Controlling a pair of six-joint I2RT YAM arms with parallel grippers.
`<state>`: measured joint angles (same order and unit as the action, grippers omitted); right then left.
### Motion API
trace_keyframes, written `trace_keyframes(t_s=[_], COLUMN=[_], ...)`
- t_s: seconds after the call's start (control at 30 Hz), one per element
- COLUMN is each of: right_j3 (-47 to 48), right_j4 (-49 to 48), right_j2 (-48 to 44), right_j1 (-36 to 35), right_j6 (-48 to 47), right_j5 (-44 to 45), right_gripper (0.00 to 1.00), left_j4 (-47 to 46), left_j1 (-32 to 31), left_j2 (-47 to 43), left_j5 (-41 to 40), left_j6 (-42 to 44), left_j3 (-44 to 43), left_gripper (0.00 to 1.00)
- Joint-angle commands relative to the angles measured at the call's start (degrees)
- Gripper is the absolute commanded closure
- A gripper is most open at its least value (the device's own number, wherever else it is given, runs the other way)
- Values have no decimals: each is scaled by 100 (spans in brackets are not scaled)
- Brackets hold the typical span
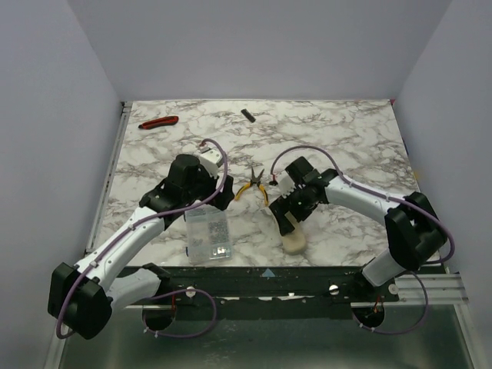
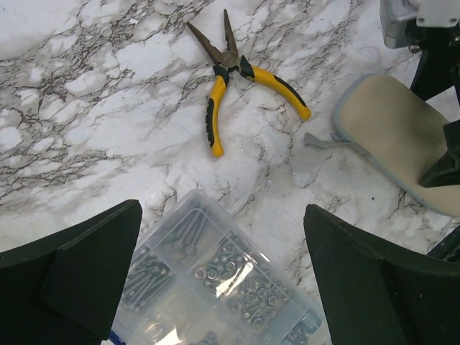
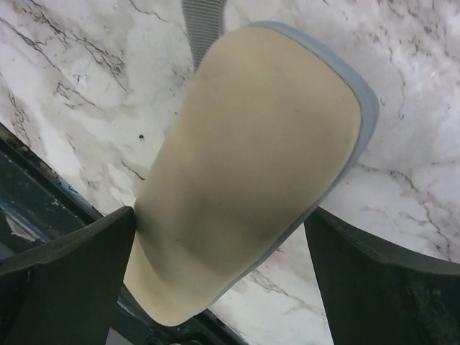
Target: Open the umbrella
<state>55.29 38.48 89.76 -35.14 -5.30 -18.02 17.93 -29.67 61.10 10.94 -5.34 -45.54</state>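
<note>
I'm at the very start of the job: the umbrella (image 3: 251, 165) lies packed in its cream capsule, flat on the marble table (image 1: 346, 131) close to the near edge, right of the pliers (image 2: 237, 79) and the clear parts box (image 1: 207, 234). The step in hand looks like the first pick-up. My right gripper (image 3: 226, 277) hangs just over the capsule with its jaws spread wide, one finger on each side of it, gripping nothing; whether the left finger brushes the cover I can't tell. Next I'd need to lower, close across the capsule's width and lift it clear. The right arm reaches inward, wrist tipped down. The left gripper (image 2: 223, 280) is wide open too and empty, poised above the box, facing the pliers.
</note>
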Motion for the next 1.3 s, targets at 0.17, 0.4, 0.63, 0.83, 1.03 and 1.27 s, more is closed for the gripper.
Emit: trace_keyframes(t_s=[0.17, 0.4, 0.63, 0.83, 1.03, 1.27], right_j3=[689, 1244, 1650, 1449, 1128, 558], right_j4=[-177, 288, 581, 339, 289, 70], right_j2=[459, 815, 542, 465, 408, 434], right_j1=[-212, 398, 663, 634, 374, 306], right_j6=[-2047, -3510, -3319, -1553, -799, -1008], right_j5=[757, 179, -4, 693, 1278, 1785], right_gripper=[13, 11, 0, 0, 0, 4], left_j4=[-1191, -1448, -2113, -2333, -2378, -2352], left_j1=[120, 119, 111, 113, 102, 84], left_j2=[-680, -588, -414, -122, 67, 212], left_j5=[1026, 959, 960, 776, 688, 567], left_j6=[-564, -624, -763, -660, -768, -782], left_j3=[946, 1128, 1390, 1308, 1207, 1147], left_gripper=[2, 2, 3, 5, 6, 6])
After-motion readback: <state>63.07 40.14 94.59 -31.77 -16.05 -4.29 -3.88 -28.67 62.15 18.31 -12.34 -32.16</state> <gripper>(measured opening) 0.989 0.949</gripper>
